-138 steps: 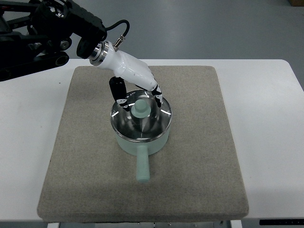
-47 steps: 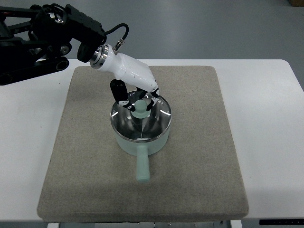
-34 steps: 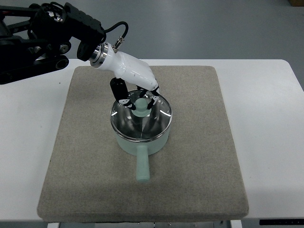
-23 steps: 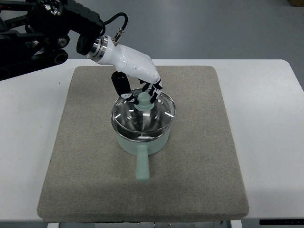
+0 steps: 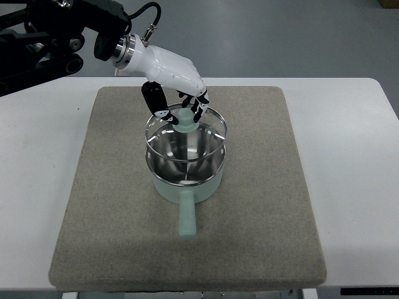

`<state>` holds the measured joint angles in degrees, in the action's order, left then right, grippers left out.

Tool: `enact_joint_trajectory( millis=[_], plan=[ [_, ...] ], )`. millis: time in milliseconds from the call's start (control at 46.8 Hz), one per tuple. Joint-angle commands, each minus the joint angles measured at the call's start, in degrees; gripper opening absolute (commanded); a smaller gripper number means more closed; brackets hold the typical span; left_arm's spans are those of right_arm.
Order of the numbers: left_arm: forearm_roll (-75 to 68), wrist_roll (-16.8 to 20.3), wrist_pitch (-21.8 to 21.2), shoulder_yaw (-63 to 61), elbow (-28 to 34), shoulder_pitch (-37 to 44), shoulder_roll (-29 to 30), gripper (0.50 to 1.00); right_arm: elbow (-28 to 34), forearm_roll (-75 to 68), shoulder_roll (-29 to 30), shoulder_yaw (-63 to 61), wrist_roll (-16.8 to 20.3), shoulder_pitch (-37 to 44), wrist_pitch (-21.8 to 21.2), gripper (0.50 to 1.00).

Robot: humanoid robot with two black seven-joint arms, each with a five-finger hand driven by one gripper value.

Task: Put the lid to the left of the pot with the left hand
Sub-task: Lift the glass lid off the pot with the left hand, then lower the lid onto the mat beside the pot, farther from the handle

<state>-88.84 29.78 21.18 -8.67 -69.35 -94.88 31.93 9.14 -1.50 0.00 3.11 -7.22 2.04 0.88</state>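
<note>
Lid: clear glass with a metal rim and a mint-green knob, lifted off the pot, floating just above the pot's rim and a little toward the mat's far edge.
Left hand: white with black fingers, reaching in from the far left corner; the fingers and thumb pinch the lid's knob from above.
Right hand: not in view.
Pot: mint-green saucepan with a shiny steel inside, uncovered, at the middle of the mat, its handle pointing at the near edge.
Mat: grey felt square on a white table; its left part beside the pot is bare.
Step in hand: carrying the raised lid; setting it down left of the pot is not yet done.
Risk: the pinch is only on the small knob, so the wide lid may tilt or slip free.
Risk: a sideways move made too low could knock the lid's rim against the pot and shift it.
</note>
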Motion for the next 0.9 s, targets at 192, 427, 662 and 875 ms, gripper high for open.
enact_joint_trajectory(
  millis=[192, 427, 662, 875],
  plan=[
    [-0.02, 0.1, 0.0, -0.47, 1.23, 0.57, 7.44, 0.5, 0.0, 0.0, 0.0, -0.03, 0.01, -0.02, 0.0, 0.924],
    [-0.02, 0.19, 0.0, -0.56, 1.58, 1.98, 11.75, 0.5, 0.0, 0.0, 0.0, -0.04, 0.01, -0.02, 0.0, 0.924],
    [-0.2, 1.24, 0.97, -2.84, 1.5, 3.91, 17.29, 0.5, 0.0, 0.0, 0.0, 0.05, 0.01, -0.02, 0.0, 0.924],
    [-0.55, 2.03, 0.53, -4.16, 1.5, 5.14, 20.19, 0.5, 0.0, 0.0, 0.0, -0.03, 0.01, -0.02, 0.0, 0.924]
  ],
)
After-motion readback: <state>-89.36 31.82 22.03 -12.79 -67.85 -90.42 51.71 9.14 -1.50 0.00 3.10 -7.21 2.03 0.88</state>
